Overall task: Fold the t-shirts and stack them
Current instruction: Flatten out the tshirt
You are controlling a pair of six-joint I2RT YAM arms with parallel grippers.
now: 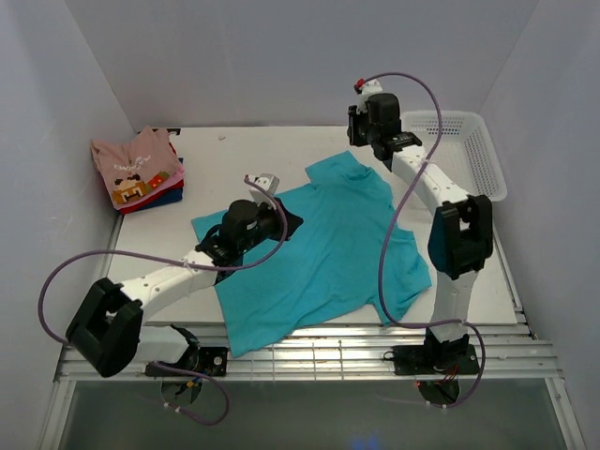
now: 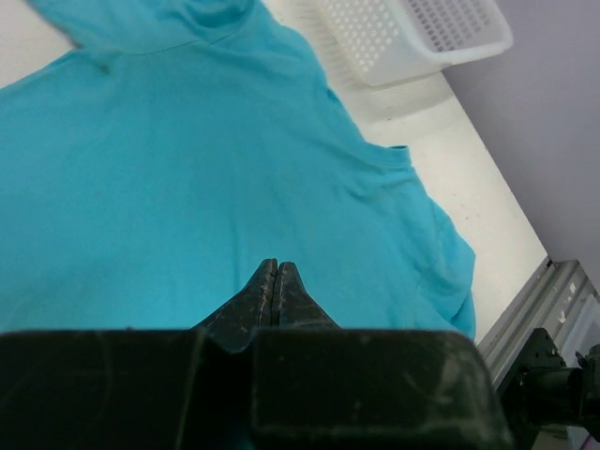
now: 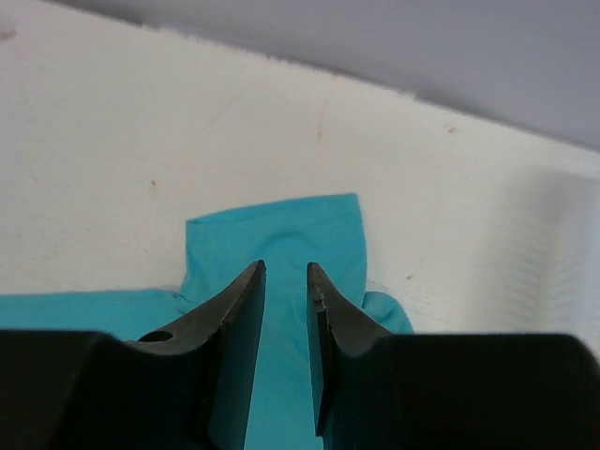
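Teal shirt (image 1: pixel 319 248) lies spread and unfolded mid-frame on the white counter (image 1: pixel 244 155); a folded, pink-topped stack (image 1: pixel 139 171) sits at upper left. Left end effector (image 2: pixel 275 281) has its fingers pressed together with nothing between, over the shirt body. Right end effector (image 3: pixel 286 281) is narrowly parted above a sleeve (image 3: pixel 281 230), gripping nothing.

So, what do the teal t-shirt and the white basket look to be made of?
The teal t-shirt looks like soft knit cloth, probably cotton, with a matte finish: it lies limp, with gentle wrinkles and stitched hems. The basket looks like rigid white plastic, slightly glossy, with moulded mesh walls of regular holes.
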